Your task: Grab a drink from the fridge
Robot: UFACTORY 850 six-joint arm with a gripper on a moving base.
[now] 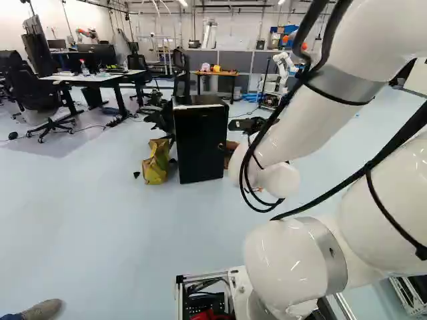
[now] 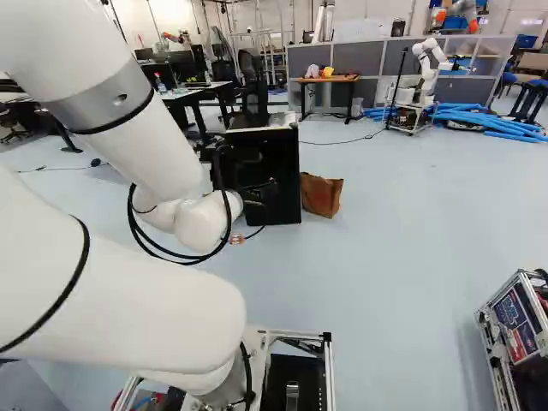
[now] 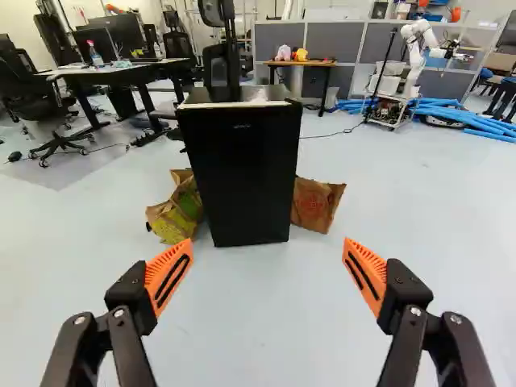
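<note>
No legible text, perhaps faint lettering on the fridge

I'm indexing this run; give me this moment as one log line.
gripper: open, empty | fridge: ahead, door shut | paper bags: either side of fridge | drink: not visible

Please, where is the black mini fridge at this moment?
In the wrist view, the black mini fridge stands on the floor ahead of the open pincer, between two brown paper bags.
</note>
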